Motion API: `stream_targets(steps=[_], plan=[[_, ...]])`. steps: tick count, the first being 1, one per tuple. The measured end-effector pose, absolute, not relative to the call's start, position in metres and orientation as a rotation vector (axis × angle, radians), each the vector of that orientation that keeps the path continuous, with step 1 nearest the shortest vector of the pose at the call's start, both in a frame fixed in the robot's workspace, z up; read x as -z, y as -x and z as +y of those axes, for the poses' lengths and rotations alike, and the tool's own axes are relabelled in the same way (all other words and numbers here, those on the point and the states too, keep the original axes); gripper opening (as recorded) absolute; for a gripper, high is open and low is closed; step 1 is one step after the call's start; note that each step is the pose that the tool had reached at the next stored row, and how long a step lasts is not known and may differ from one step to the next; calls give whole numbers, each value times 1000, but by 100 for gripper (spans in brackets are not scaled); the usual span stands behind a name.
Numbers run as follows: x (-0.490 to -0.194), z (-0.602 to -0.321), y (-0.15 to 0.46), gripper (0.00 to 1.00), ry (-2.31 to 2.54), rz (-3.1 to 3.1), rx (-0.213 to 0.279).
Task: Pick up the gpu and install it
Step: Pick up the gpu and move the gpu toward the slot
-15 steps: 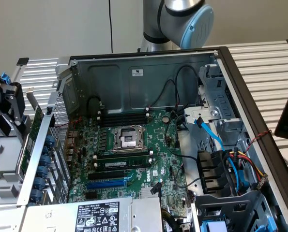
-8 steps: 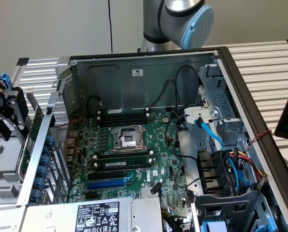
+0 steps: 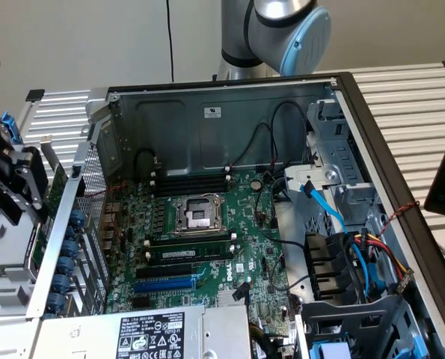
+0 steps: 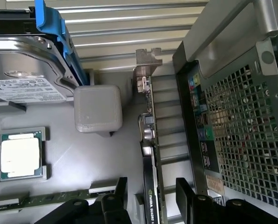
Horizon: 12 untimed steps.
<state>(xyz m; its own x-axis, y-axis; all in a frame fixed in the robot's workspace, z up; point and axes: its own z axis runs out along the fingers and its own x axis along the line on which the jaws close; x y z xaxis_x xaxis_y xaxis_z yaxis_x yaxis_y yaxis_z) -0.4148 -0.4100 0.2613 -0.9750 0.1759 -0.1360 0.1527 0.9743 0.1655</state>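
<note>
Hanging over the grey surface (image 4: 82,158), beyond the grey block (image 4: 97,109), the jaws stood apart with the graphics card (image 4: 149,140) between them, unclamped. The card stood on edge just outside the computer case (image 4: 232,116). Judgement: centre on the card and close squarely on its flat faces, clear of the bracket (image 4: 146,60).

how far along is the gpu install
Only the reach is done. The hand is open astride the gpu, which stands on edge beside the case, not gripped. Left: lifting it and seating it; the blue slot on the motherboard is empty.
</note>
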Motion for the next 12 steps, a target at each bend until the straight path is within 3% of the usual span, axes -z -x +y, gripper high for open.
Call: stream_targets(steps=[12], plan=[[-243, -410, 414, 53, -271, 2967, -288]])
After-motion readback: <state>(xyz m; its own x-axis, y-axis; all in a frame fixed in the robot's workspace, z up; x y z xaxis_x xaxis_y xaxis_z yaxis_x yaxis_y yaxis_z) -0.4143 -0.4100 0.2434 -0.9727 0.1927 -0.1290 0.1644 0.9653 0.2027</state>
